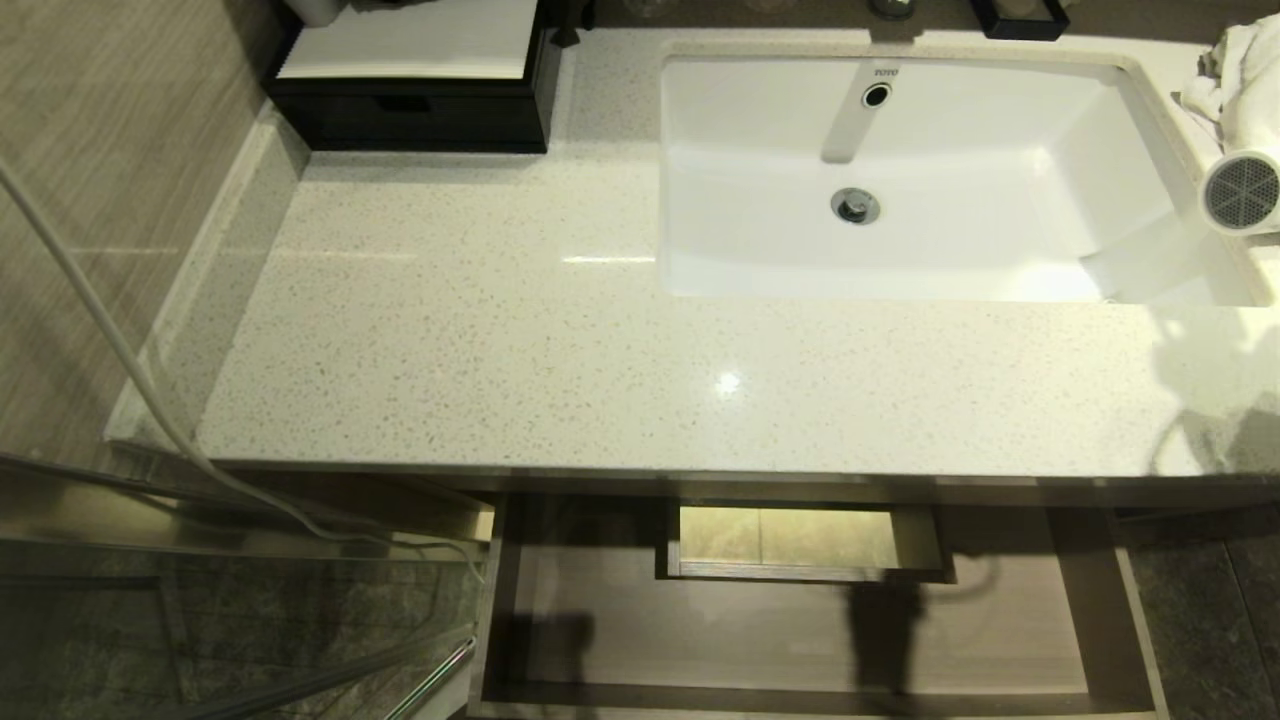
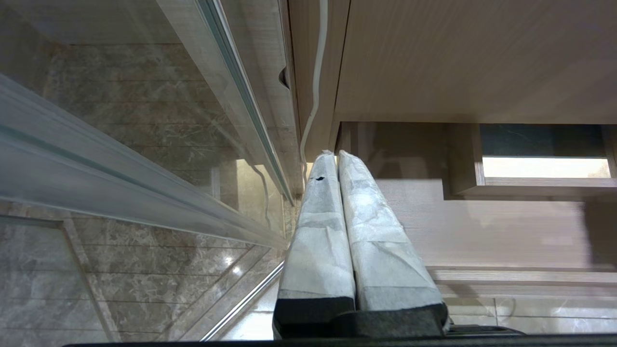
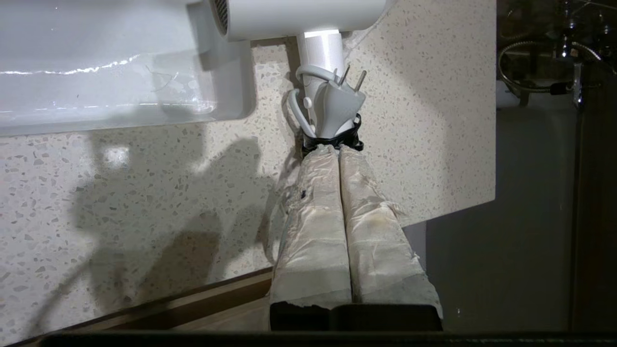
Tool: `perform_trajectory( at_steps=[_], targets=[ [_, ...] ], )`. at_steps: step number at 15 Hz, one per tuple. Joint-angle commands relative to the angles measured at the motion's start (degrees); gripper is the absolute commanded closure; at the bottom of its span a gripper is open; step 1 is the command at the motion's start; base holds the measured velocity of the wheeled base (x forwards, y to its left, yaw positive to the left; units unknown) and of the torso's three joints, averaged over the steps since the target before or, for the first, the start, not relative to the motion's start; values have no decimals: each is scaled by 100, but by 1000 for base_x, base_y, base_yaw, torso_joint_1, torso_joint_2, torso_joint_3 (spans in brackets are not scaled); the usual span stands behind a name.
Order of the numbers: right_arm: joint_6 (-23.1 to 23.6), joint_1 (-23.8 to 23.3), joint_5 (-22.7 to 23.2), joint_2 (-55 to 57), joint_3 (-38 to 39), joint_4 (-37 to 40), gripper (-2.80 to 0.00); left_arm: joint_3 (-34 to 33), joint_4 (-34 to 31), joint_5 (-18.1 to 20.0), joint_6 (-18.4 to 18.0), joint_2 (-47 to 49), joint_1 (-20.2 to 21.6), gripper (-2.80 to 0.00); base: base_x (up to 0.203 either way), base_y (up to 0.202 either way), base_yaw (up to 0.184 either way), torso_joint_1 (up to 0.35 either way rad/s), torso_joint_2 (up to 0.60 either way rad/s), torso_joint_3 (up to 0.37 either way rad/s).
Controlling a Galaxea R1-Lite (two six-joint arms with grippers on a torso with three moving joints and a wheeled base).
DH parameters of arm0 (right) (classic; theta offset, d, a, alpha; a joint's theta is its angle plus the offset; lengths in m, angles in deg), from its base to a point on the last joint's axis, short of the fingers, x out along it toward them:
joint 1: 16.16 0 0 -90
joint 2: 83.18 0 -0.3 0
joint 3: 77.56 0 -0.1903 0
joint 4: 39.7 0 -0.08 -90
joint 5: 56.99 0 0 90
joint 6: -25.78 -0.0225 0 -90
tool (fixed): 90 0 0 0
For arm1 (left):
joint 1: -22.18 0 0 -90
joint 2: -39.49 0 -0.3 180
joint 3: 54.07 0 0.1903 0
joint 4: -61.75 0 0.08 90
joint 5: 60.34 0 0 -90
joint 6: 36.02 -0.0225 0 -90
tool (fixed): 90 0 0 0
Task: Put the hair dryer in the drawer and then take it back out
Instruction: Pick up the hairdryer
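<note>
The white hair dryer [image 1: 1243,190] lies on the counter at the far right of the head view, its grey mesh grille facing the sink. In the right wrist view its handle points toward my right gripper [image 3: 339,148]. A grey plug [image 3: 337,103] and coiled cord are bound to the handle by a black tie. The gripper is shut with nothing in it, and its tips are right at that tie. Below the counter the wood-grain drawer [image 1: 800,640] stands pulled out, holding only its boxed cutout [image 1: 790,540]. My left gripper [image 2: 336,153] is parked low beside the drawer [image 2: 482,231], shut.
A white sink [image 1: 1000,120] is set into the speckled counter [image 1: 500,350]. A black box with a small drawer [image 1: 410,115] stands at the back left. A white towel [image 1: 1235,70] lies behind the dryer. A glass panel [image 1: 100,420] and a white cable [image 1: 100,330] border the left.
</note>
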Motion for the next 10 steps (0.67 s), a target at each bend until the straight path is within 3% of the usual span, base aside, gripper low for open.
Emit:
perform_trajectory(
  at_steps=[1, 5, 6, 9, 10],
  targets=[
    [-1, 2, 108, 135, 16, 2, 0, -9, 2, -1, 2, 0, 0, 0, 0, 0, 0, 0, 0, 0],
    [10, -167, 1009, 406, -18, 24, 0, -9, 2, -1, 2, -9, 0, 0, 0, 0, 0, 0, 0, 0],
    [40, -213, 1207, 498, -135, 2, -280, -9, 2, -1, 2, 0, 0, 0, 0, 0, 0, 0, 0, 0],
    [26, -632, 1636, 831, -484, 67, -280, -9, 2, -1, 2, -9, 0, 0, 0, 0, 0, 0, 0, 0],
    [11, -801, 2017, 883, -531, 72, -280, -9, 2, -1, 2, -8, 0, 0, 0, 0, 0, 0, 0, 0]
  ],
)
